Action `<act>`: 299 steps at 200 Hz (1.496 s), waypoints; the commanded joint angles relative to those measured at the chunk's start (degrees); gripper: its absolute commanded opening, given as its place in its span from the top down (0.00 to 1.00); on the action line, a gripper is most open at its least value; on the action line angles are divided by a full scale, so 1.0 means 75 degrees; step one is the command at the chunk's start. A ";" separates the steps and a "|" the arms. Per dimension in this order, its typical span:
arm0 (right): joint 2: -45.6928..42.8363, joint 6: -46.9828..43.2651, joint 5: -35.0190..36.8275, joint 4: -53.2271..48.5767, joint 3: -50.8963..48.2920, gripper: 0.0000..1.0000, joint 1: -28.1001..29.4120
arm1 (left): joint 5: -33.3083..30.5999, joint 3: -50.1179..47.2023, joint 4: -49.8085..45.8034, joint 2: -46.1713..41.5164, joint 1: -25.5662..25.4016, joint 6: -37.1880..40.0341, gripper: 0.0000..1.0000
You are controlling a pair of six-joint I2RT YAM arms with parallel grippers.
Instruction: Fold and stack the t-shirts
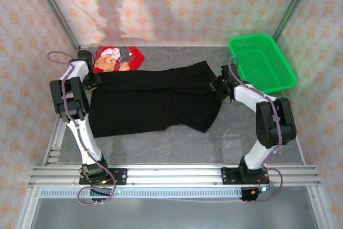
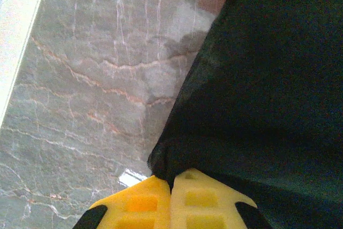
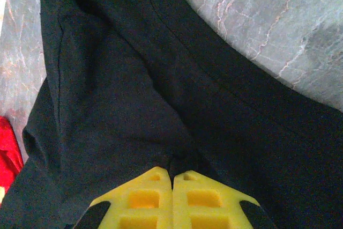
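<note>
Top external: we see black t-shirt [image 1: 150, 103] spread on desk [image 1: 177, 146], red t-shirt [image 1: 115, 59] with cartoon print bunched just behind it. Wrist views: left tool [image 2: 171, 185] and right tool [image 3: 172, 178] each clamped on its edge.

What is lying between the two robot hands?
The big plain black cloth t-shirt lies spread on the grey table from the left gripper to the right gripper. Each pinches an edge. The top view shows it.

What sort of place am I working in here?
Probably a robot-lab test cell, not a home: patterned backdrop walls, a marble-look table, and an aluminium rail carrying the arms.
</note>
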 commanded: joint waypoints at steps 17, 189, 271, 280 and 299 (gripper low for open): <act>-0.0144 0.0109 0.0243 -0.0141 -0.0282 1.00 0.0003 | -0.0632 0.0514 -0.0330 0.0374 0.0149 -0.0232 1.00; -0.0276 -0.1568 0.0155 -0.2291 0.1240 0.28 0.0146 | 0.0785 -0.0218 -0.0214 -0.3140 -0.0838 -0.1791 0.36; 0.0950 -0.0512 -0.0534 -0.0670 0.0626 0.27 0.0147 | 0.2453 -0.2847 0.2191 -0.2891 -0.1431 -0.2492 0.42; 0.0927 -0.0363 -0.0510 -0.0565 0.0382 0.27 0.0147 | 0.2323 -0.3078 0.2300 -0.2827 -0.1436 -0.2544 0.42; 0.0758 -0.0109 -0.0234 -0.0460 -0.0148 0.27 0.0147 | 0.2093 -0.3414 0.2213 -0.2679 -0.1419 -0.2652 0.42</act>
